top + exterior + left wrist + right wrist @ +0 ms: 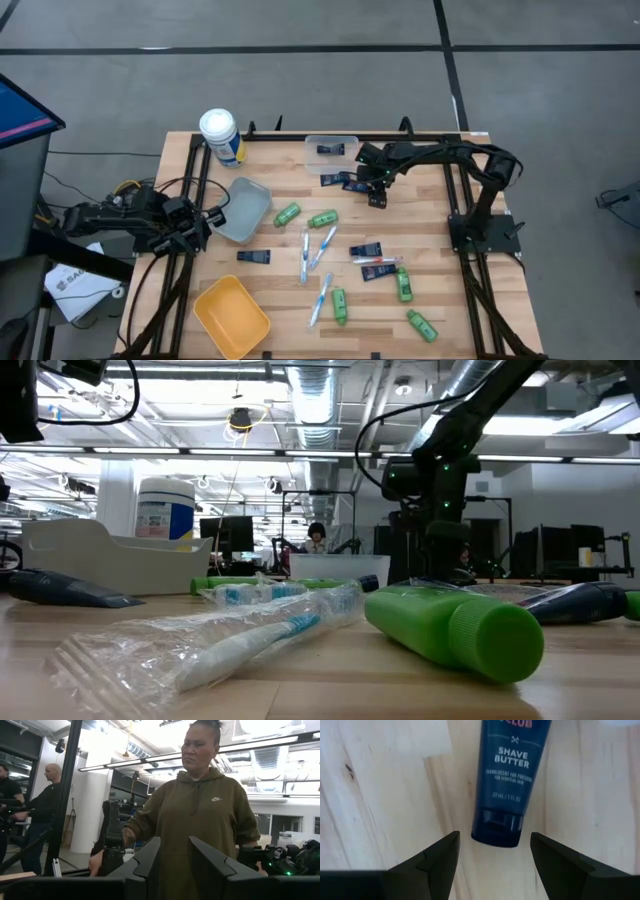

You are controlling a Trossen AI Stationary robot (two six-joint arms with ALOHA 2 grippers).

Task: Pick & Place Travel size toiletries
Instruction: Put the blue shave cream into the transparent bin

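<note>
The right hand [492, 850] hangs spread wide over the far middle of the table [275, 300], its two dark fingers [437, 857] apart with nothing between them, pointing down at a navy tube [512, 780] marked shave butter. The tube lies flat on the wood with its cap end toward the gap, so the open stance reads as a line-up for a grasp across the tube's narrow width rather than a hold. Just beyond, the clear bin [331, 148] at the far edge already has one navy tube lying in it, which suggests that bin is where this kind goes. Further out, the rest of the toiletries lie scattered over the middle and near right: green bottles [322, 218], wrapped toothbrushes [321, 247], a red-and-white toothbrush [378, 261] and more navy tubes. The left hand [212, 218] waits at the left edge beside the grey bin [243, 208], fingers slightly apart and empty, clear of the working arm. A yellow bin [231, 316] sits near.
</note>
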